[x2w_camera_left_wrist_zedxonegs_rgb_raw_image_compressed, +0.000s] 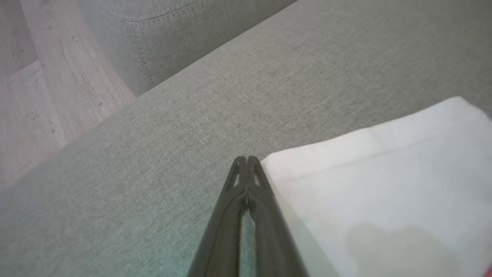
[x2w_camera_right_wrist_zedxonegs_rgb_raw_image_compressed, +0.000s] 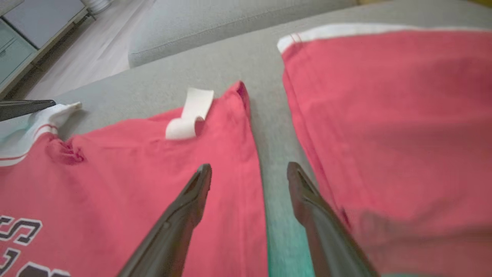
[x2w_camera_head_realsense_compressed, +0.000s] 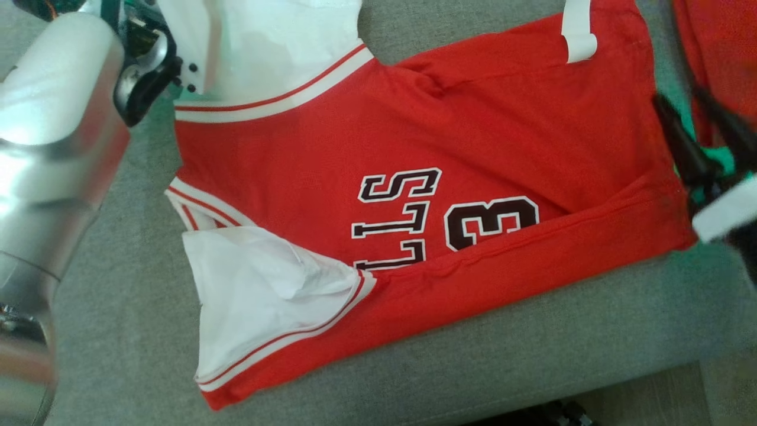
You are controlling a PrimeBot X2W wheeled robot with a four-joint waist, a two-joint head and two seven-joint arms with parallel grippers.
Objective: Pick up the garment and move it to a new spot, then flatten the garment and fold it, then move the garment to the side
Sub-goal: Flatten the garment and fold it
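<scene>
Our one red jersey (x2w_camera_head_realsense_compressed: 473, 136) runs along the grey cushion's (x2w_camera_head_realsense_compressed: 532, 331) front edge, shoulders left, hem right. One other red garment (x2w_camera_right_wrist_zedxonegs_rgb_raw_image_compressed: 403, 115) lies beside the hem. Our left gripper (x2w_camera_left_wrist_zedxonegs_rgb_raw_image_compressed: 248, 159) is pinched closed; our right gripper (x2w_camera_right_wrist_zedxonegs_rgb_raw_image_compressed: 249, 169) is spread wide.

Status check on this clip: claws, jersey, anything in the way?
Left claw shut beside white fabric. Right claw open, straddling jersey edge. Second red garment alongside.

Grey seat (x2w_camera_head_realsense_compressed: 532, 337) spans the head view, with wood floor (x2w_camera_head_realsense_compressed: 650, 396) at five o'clock. In the right wrist view, a red cloth (x2w_camera_right_wrist_zedxonegs_rgb_raw_image_compressed: 403, 134) lies at three o'clock, a cushion (x2w_camera_right_wrist_zedxonegs_rgb_raw_image_compressed: 230, 23) at twelve, and a cabinet (x2w_camera_right_wrist_zedxonegs_rgb_raw_image_compressed: 23, 42) at ten.
</scene>
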